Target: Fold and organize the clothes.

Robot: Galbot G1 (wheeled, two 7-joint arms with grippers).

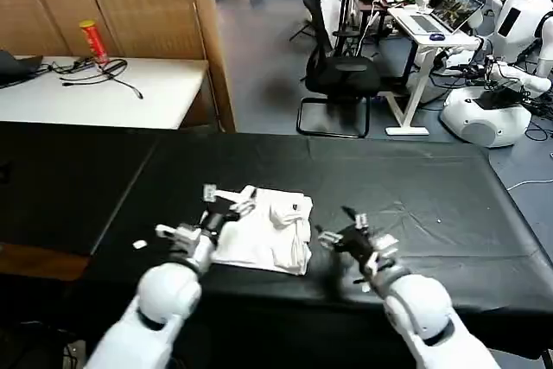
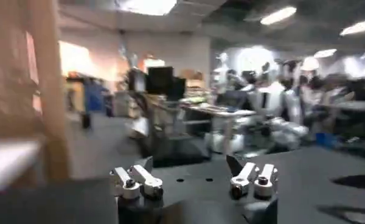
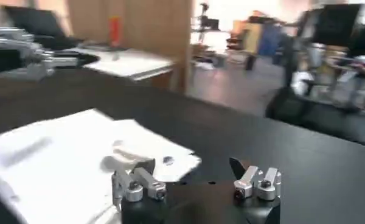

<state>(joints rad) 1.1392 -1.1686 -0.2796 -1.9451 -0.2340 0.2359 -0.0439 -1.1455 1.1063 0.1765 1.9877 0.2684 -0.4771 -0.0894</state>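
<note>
I see the white cotton T-shirt [image 1: 266, 232] lying as a folded, roughly square bundle on the black-draped worktop [image 1: 415, 187], near the front edge and a little left of centre; a small dark mark faces my head camera; in the right wrist view the same shirt [image 3: 61, 164] spreads pale and flat over the dark cloth. My left end effector [image 1: 226, 202] sits over the shirt's far-left corner, its fingers spread apart and gripping nothing; in the left wrist view the left end effector [image 2: 191, 182] has both fingertips wide apart above bare black cloth. My right end effector [image 1: 346, 232] hangs just beside the shirt's right edge, apart from the fabric, released and empty; its wrist view shows the right end effector [image 3: 194, 182] open too. Behind the worktop stand a white desk [image 1: 95, 97] carrying a red can [image 1: 92, 41] and a black office chair [image 1: 341, 71].
</note>
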